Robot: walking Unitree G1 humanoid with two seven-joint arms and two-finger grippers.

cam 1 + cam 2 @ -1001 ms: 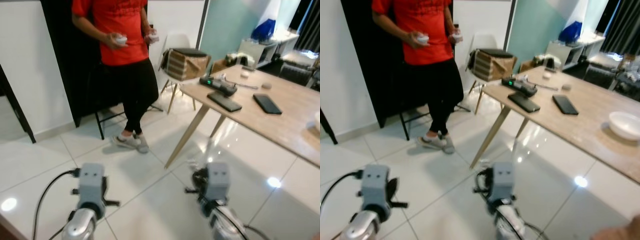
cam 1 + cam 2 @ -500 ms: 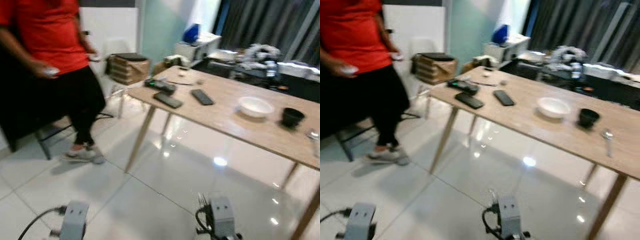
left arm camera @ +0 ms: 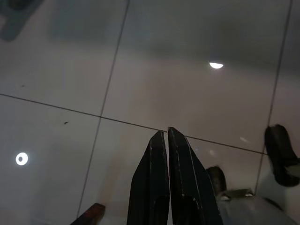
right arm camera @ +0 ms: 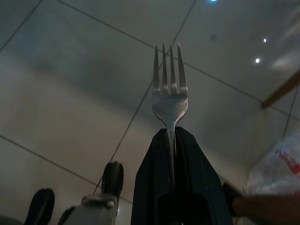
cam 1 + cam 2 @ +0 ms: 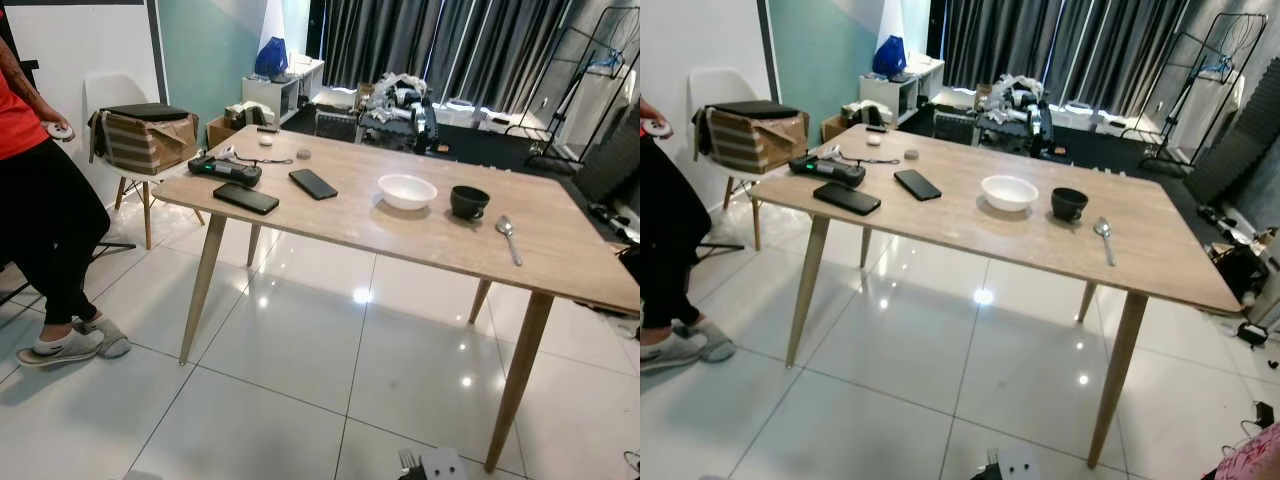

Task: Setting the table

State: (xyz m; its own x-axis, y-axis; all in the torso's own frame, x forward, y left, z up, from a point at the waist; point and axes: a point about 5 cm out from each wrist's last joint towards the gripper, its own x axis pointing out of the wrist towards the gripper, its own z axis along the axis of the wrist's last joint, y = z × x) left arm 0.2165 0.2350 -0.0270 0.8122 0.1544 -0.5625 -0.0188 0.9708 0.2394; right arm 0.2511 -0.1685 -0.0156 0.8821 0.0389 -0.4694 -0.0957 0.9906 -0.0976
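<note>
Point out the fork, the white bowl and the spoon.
fork (image 4: 169, 101): right wrist view, neck below the tines.
white bowl (image 5: 407, 190): left eye view, inside.
spoon (image 5: 511, 240): left eye view, handle.

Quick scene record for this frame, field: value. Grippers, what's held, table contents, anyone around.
right gripper: shut on the fork, hanging low over the tiled floor
fork: tines point out past the fingertips
left gripper: shut, holding nothing, over the floor
table: wooden, ahead of the robot
on table: white bowl, black cup beside it, spoon further right, two phones at the left end
person: stands at far left, by a chair with a box
task state: fork not yet on the table
</note>
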